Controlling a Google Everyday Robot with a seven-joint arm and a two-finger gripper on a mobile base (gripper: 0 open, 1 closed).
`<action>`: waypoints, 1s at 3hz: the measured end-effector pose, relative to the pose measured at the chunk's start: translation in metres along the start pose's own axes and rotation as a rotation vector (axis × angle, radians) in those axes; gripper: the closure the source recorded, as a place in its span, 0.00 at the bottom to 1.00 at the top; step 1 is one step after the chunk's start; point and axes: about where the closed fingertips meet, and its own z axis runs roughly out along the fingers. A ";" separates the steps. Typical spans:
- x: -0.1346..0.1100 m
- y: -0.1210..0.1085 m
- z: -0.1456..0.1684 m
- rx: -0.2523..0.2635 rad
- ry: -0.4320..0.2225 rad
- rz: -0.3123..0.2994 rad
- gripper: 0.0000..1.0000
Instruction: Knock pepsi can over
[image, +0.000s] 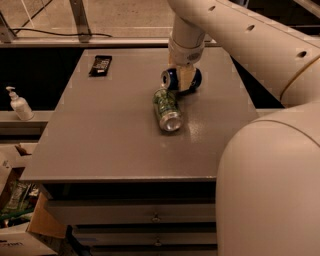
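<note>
Pepsi can (169, 79) looks already tipped on its side, silver top facing the left edge, mid-table toward the far edge. Gripper (186, 84) sits right on it; can't tell if it's clamped or released.

Risks: pulling away could drag or roll the can into the green can (167, 110) lying just beside it.

Grey tabletop (100, 140), drawers beneath. Black packet (100, 65) near the far-left corner, sanitiser bottle (17, 104) on a side ledge.

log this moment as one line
gripper low over table, against pepsi can | pepsi can on its side | green can on its side nearby
</note>
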 end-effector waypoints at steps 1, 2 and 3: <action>0.002 0.002 0.002 -0.007 0.004 -0.005 0.12; 0.002 0.003 0.001 -0.007 0.003 -0.009 0.00; 0.003 0.003 0.001 -0.007 0.003 -0.010 0.00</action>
